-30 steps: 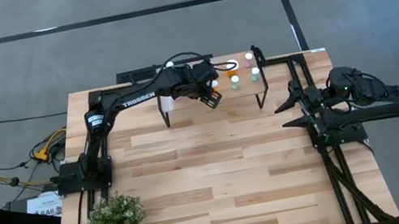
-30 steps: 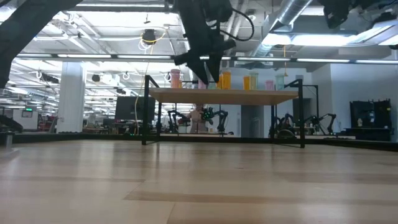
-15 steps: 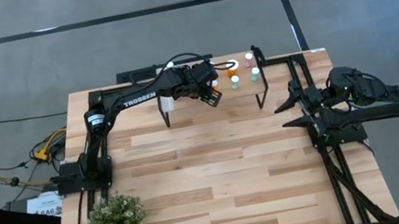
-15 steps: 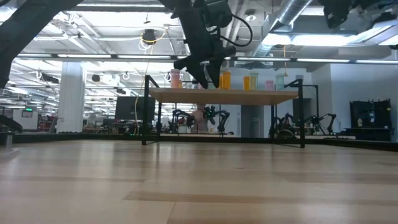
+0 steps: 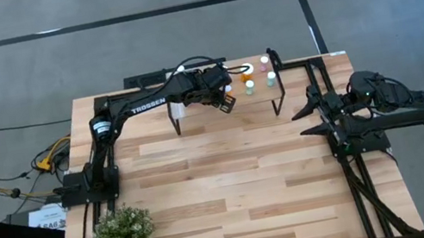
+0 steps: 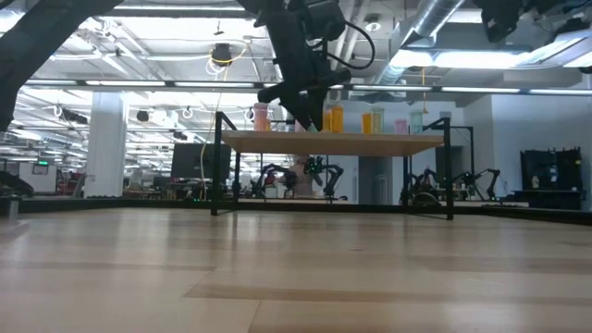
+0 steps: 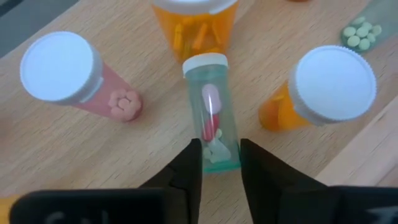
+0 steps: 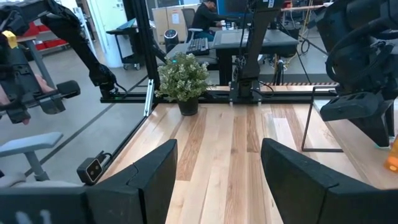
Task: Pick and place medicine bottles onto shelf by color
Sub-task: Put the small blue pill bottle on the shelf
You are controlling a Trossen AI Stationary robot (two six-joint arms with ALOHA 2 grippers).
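The shelf (image 5: 262,95), a light wood top on thin black legs, stands at the table's far edge. On it stand upright white-capped bottles: a pink one (image 7: 74,78), a large orange one (image 7: 193,25) and a smaller orange one (image 7: 323,87). Between them a pale green bottle (image 7: 211,118) lies on its side, its cap toward the large orange bottle. My left gripper (image 5: 226,101) (image 7: 217,171) hangs over the shelf, slanting down, shut on this green bottle. My right gripper (image 5: 305,120) waits open at the table's right side. My left gripper pinches the pale green bottle at its bottom end (image 7: 219,158), one finger on each side of the body. The fingers slant down from above and run along the bottle. The bottle lies flat, seemingly on the shelf top, with its cap end (image 7: 204,62) pointing away from the gripper.
More bottles stand on the shelf's right half (image 5: 270,79), one with green pills (image 7: 364,28). They stand close on three sides of the held bottle. A potted plant (image 5: 123,234) sits at the table's near left corner. Bare wooden tabletop (image 5: 241,184) stretches in front of the shelf.
My left gripper has kept its place over the shelf, and its fingers have come together in the low view. My right arm has kept still.
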